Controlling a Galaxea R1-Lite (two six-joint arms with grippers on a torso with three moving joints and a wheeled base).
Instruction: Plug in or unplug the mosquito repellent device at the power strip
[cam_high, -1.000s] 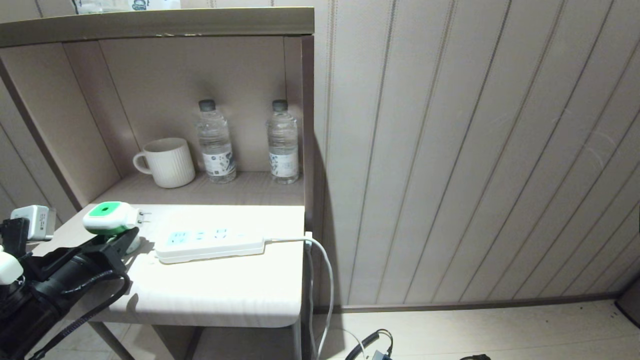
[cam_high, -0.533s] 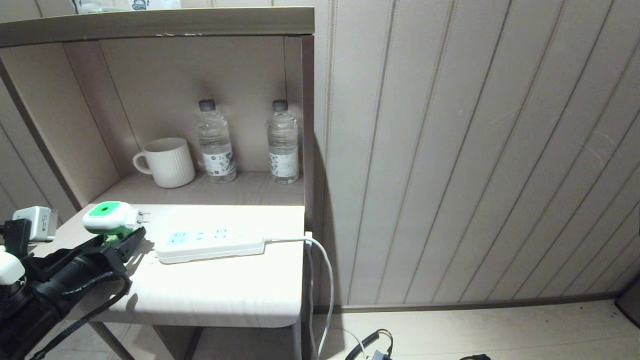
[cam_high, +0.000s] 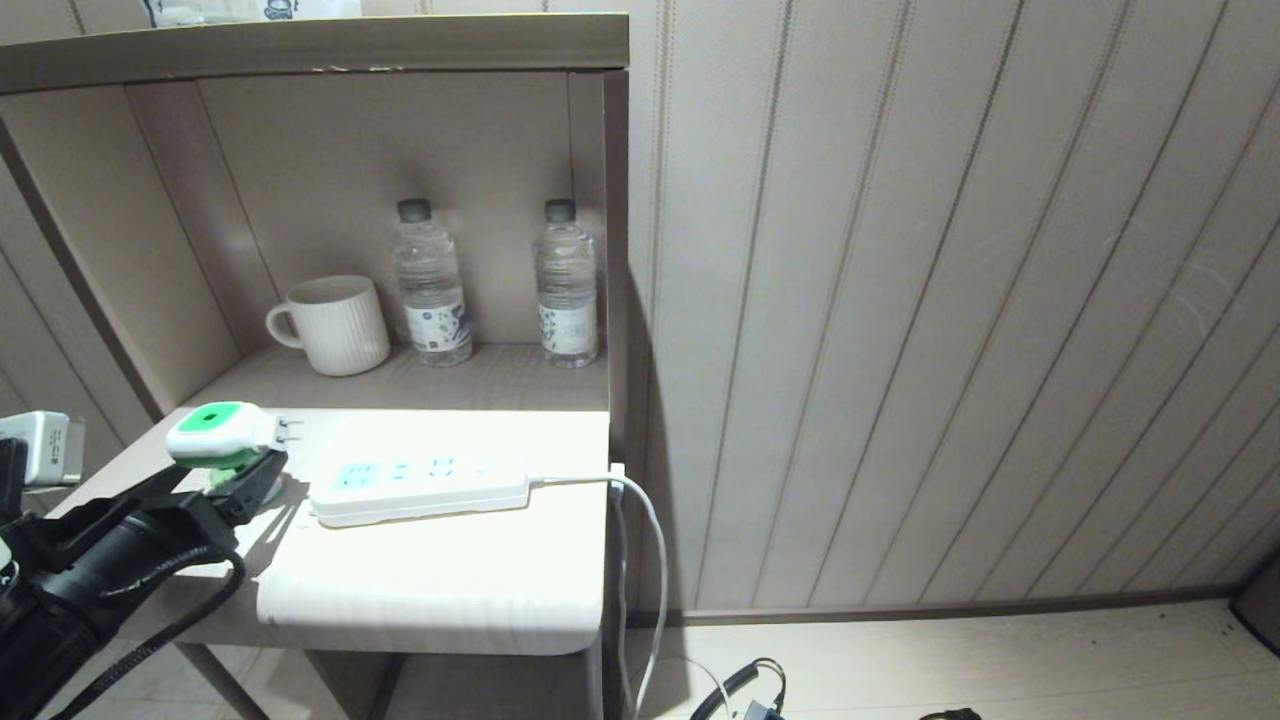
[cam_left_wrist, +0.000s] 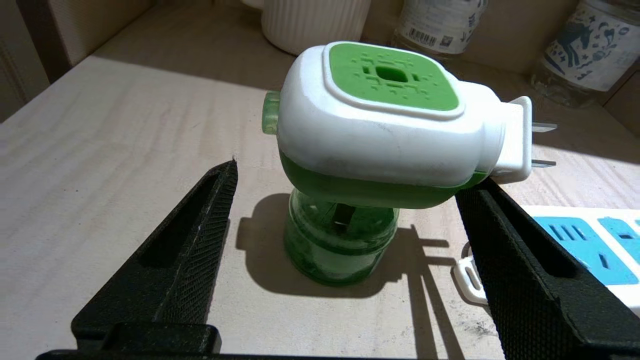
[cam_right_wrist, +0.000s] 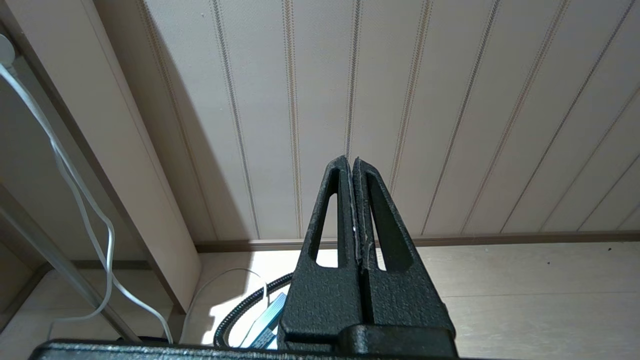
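The mosquito repellent device (cam_high: 220, 435) stands upright on its green bottle at the table's left end. It is unplugged, and its two prongs point toward the power strip (cam_high: 420, 485). In the left wrist view the device (cam_left_wrist: 380, 125) has a white head with a green top. My left gripper (cam_left_wrist: 350, 180) is open around it, with a finger on each side and tabletop showing between them and the bottle. In the head view the left gripper (cam_high: 238, 480) sits low under the device's head. The strip's blue sockets (cam_left_wrist: 585, 240) lie just beyond one finger. My right gripper (cam_right_wrist: 350, 160) is shut, parked low and pointing at the wall.
A white mug (cam_high: 335, 325) and two water bottles (cam_high: 432, 285) (cam_high: 567, 285) stand at the back of the shelf recess. The strip's white cable (cam_high: 645, 560) hangs off the table's right edge. Black cables (cam_high: 750, 690) lie on the floor.
My left gripper's fingers have spread apart from the device's bottle, and the arm has drawn back slightly to the left. The device still stands in the same spot.
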